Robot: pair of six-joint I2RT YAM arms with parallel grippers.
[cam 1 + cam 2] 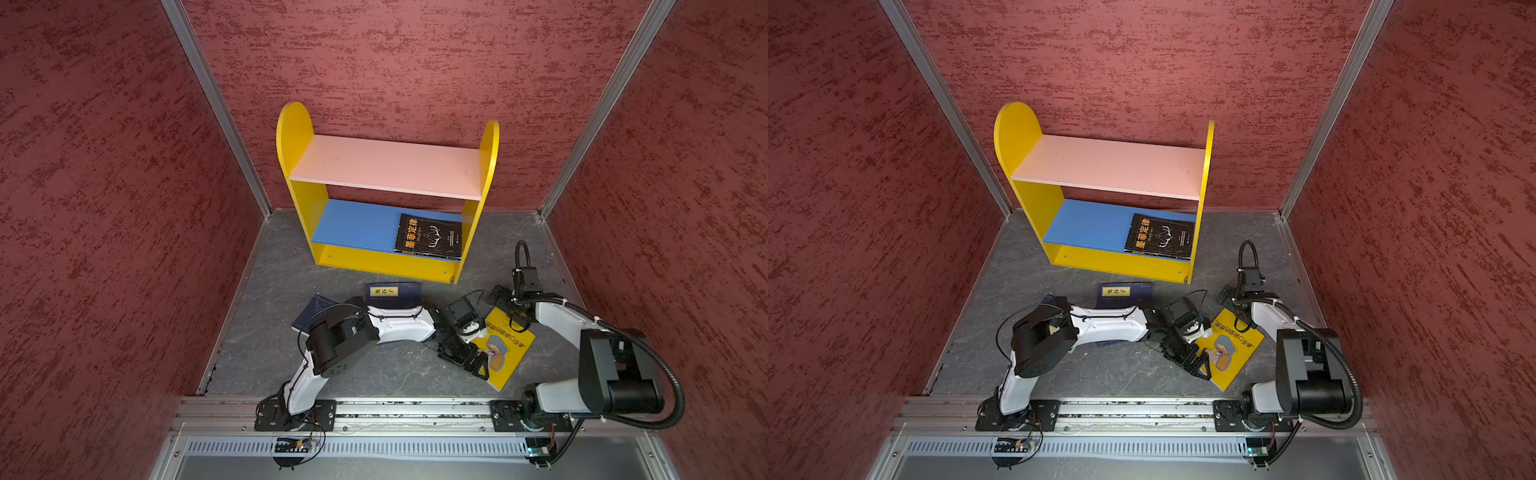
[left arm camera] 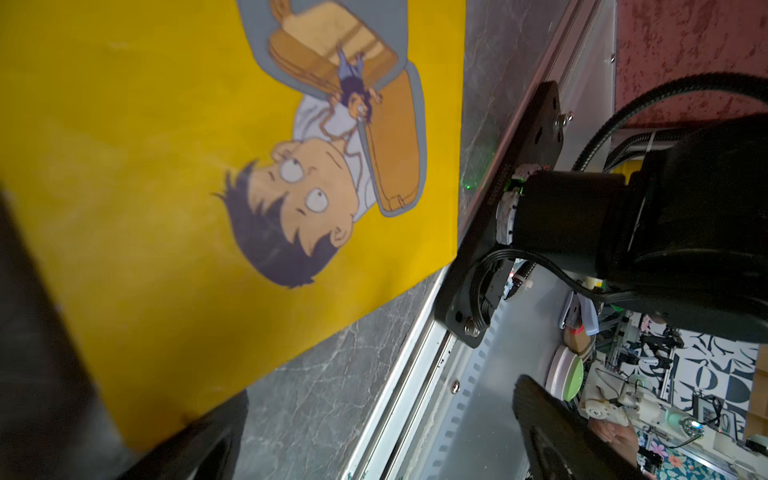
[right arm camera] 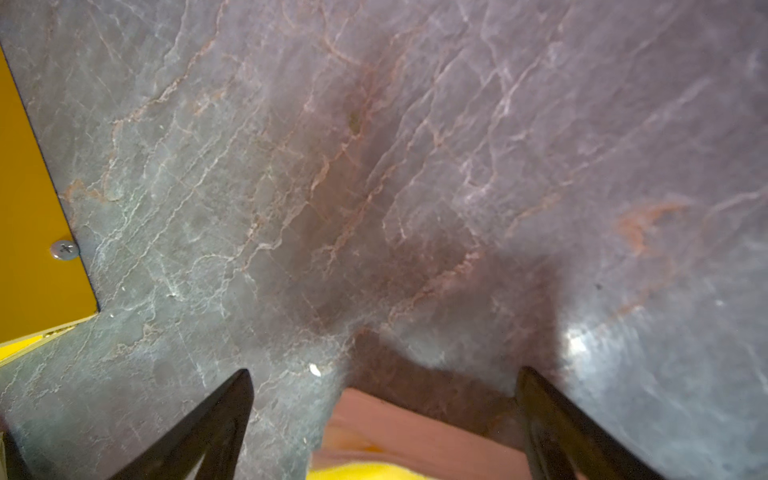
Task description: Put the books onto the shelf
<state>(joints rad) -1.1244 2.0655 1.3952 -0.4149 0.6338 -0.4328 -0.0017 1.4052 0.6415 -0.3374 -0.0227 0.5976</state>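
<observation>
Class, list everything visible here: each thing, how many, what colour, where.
Floor: one, grey marbled.
Walls: three, red.
Shelf: one, yellow with pink and blue boards, at the back.
Black book: one, black, right end of blue lower board.
Yellow book: one, yellow, floor, right of centre.
Navy books: at least two, navy, floor before shelf, partly hidden.
Left gripper: one, black, open over yellow book.
Right gripper: one, black, open above floor beside shelf.

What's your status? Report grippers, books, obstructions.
Left gripper open at yellow book, right gripper open, empty. Black book on shelf; others on table. Left arm covers navy books.
</observation>
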